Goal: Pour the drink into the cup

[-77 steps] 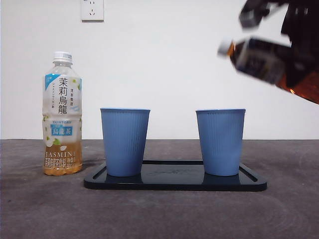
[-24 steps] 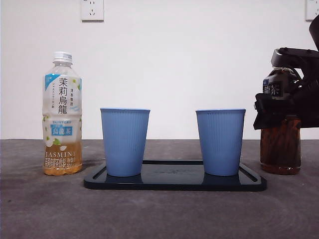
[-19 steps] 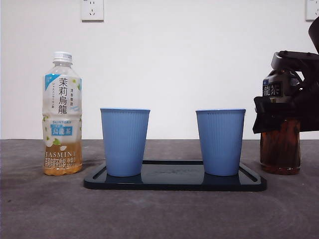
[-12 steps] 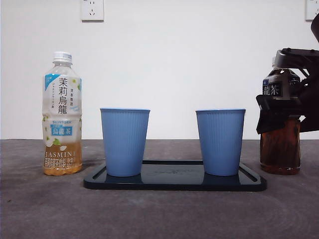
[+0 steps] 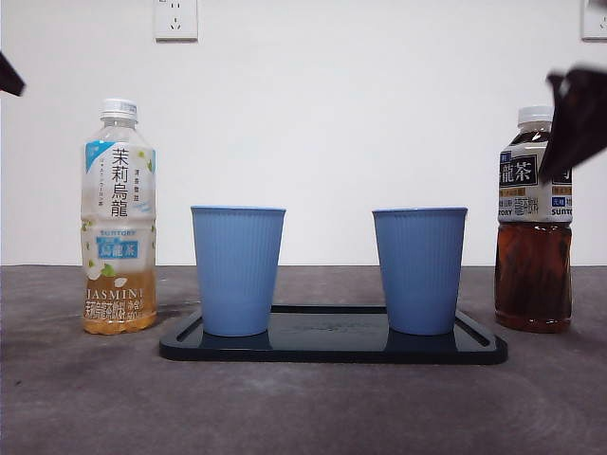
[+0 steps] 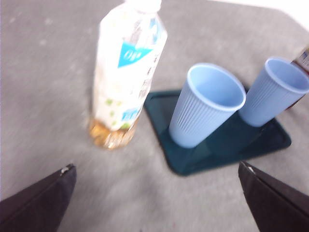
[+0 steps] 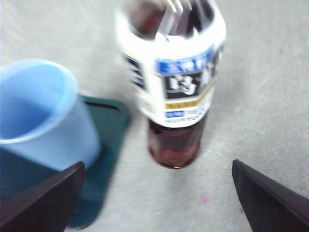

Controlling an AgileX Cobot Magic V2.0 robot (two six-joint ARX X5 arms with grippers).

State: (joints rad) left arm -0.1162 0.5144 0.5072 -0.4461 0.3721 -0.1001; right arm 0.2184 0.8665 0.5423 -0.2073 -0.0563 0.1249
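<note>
A dark tea bottle (image 5: pixel 533 223) with a white cap stands upright on the table, right of the tray. My right gripper (image 7: pixel 158 163) is open, its jaws spread wide on either side of the dark tea bottle (image 7: pixel 174 82) and clear of it. One of its fingers (image 5: pixel 577 118) shows as a dark shape beside the bottle's neck. Two blue cups (image 5: pixel 237 270) (image 5: pixel 418 270) stand upright on a black tray (image 5: pixel 332 349). My left gripper (image 6: pixel 155 166) is open and holds nothing, above the table near a pale jasmine tea bottle (image 6: pixel 128 72).
The jasmine tea bottle (image 5: pixel 119 218) stands capped left of the tray. A black tip (image 5: pixel 9 76) of an arm shows at the top left corner. A white wall with sockets closes off the back of the table.
The right gripper brought the dark bottle down from a tilt, stood it right of the tray, then opened and backed off it. A black arm tip has appeared at top left.
</note>
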